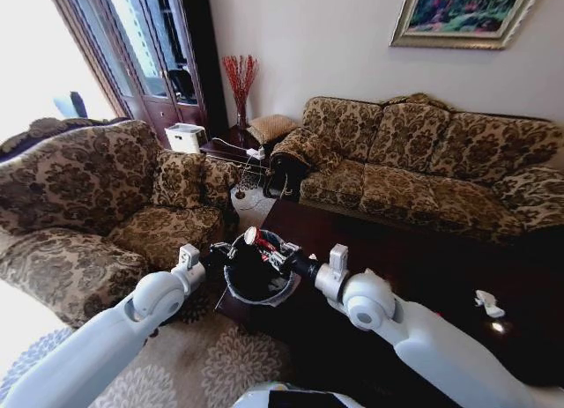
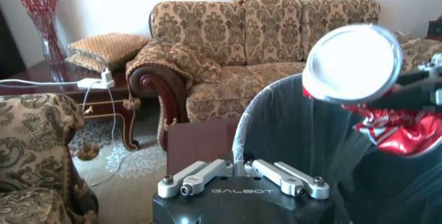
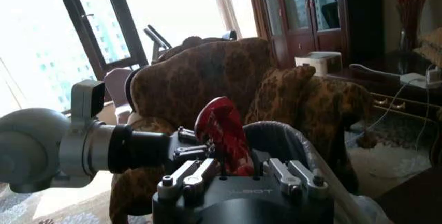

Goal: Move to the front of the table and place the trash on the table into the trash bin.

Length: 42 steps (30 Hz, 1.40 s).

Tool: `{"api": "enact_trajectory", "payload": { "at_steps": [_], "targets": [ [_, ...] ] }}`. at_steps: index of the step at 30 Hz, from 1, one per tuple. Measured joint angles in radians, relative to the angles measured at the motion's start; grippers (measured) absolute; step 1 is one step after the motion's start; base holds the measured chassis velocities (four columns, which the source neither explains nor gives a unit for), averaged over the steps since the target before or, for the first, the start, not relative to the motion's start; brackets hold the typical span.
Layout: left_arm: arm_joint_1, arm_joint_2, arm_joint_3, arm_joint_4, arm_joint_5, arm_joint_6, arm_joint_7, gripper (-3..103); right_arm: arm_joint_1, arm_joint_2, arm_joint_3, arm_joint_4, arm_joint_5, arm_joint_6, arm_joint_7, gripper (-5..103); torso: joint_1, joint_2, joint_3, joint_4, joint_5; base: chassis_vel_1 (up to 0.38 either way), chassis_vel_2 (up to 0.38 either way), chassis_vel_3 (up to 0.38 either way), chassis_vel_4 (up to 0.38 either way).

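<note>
The right gripper is gripping the crushed red-and-white can between closed fingers — holding it just above the trash bin, which is standing at the table's near-left corner. The left gripper is sitting at the bin's left rim, its fingers closed on the black liner — 1 white paper wad is lying on the table's right side.

the crushed can is red and white with a silver end. the trash bin has a black liner and a pale grey rim. the table is glossy dark reddish-brown, with a white paper wad on it. the sofas wear a brown and tan floral damask. the rug is beige with grey flowers. the robot arms are white.
</note>
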Motion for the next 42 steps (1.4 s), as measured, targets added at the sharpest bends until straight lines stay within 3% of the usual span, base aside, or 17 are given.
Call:
{"api": "enact_trajectory", "payload": {
  "at_steps": [9, 15, 16, 18, 24, 26, 27, 30, 33, 36, 42],
  "targets": [
    [0.013, -0.004, -0.007, -0.010, 0.001, 0.000, 0.001, 2, 0.012, -0.005, -0.022, 0.009, -0.017, -0.006, -0.015, 20, 0.000, 0.000, 0.000, 0.0001, 0.0000, 0.000, 0.000, 0.000, 0.000],
    [0.022, -0.005, -0.010, -0.019, 0.004, 0.000, 0.002, 2, 0.041, 0.000, -0.032, 0.005, -0.015, -0.008, -0.015, 30, 0.000, 0.000, 0.000, 0.0003, -0.0001, 0.000, 0.000, 0.000, 0.000],
    [0.023, -0.006, -0.011, -0.019, 0.005, 0.000, 0.002, 2, 0.047, 0.001, -0.036, 0.004, -0.014, -0.009, -0.015, 40, 0.000, 0.000, 0.000, 0.0003, 0.0000, 0.000, 0.000, 0.000, 0.000],
    [0.024, -0.006, -0.012, -0.019, 0.006, 0.000, 0.002, 2, 0.050, 0.001, -0.038, 0.004, -0.013, -0.010, -0.015, 40, 0.000, 0.000, 0.000, 0.0002, -0.0001, 0.000, 0.000, 0.000, 0.000],
    [0.040, -0.002, -0.034, -0.028, 0.006, 0.000, 0.005, 2, 0.067, 0.010, -0.051, -0.005, -0.012, -0.010, -0.013, 66, 0.000, 0.000, 0.000, 0.0002, 0.0000, 0.000, 0.000, 0.000, 0.000],
    [0.041, -0.002, -0.035, -0.028, 0.006, 0.000, 0.005, 2, 0.067, 0.012, -0.051, -0.005, -0.012, -0.010, -0.013, 66, 0.000, 0.000, 0.000, 0.0003, 0.0000, 0.000, 0.000, 0.000, 0.000],
    [0.046, -0.002, -0.042, -0.028, 0.006, 0.000, 0.005, 2, 0.071, 0.016, -0.049, -0.005, -0.011, -0.009, -0.006, 78, 0.000, 0.000, 0.000, 0.0003, -0.0001, 0.000, 0.000, 0.000, 0.000],
    [0.053, -0.007, -0.056, -0.026, 0.015, 0.004, 0.006, 2, 0.071, 0.017, -0.036, 0.002, -0.010, -0.004, 0.007, 83, 0.000, 0.000, 0.000, 0.0002, 0.0000, 0.000, 0.000, 0.000, 0.000],
    [0.061, -0.031, -0.102, 0.016, 0.075, 0.018, 0.009, 2, 0.045, 0.001, 0.022, 0.024, -0.011, 0.006, 0.022, 97, 0.000, 0.000, 0.000, 0.0002, -0.0003, 0.000, 0.000, 0.000, 0.000],
    [0.060, -0.052, -0.150, 0.069, 0.118, 0.017, 0.011, 2, -0.022, -0.023, 0.118, 0.053, -0.024, 0.008, 0.030, 100, 0.000, 0.000, 0.000, 0.0005, -0.0001, 0.000, 0.000, 0.000, 0.000],
    [0.073, -0.086, -0.233, 0.101, 0.127, 0.016, -0.004, 2, -0.132, -0.046, 0.277, 0.034, -0.096, 0.012, 0.053, 100, 0.000, 0.000, 0.000, 0.0002, 0.0002, 0.000, 0.000, 0.000, 0.000]
  ]
}}
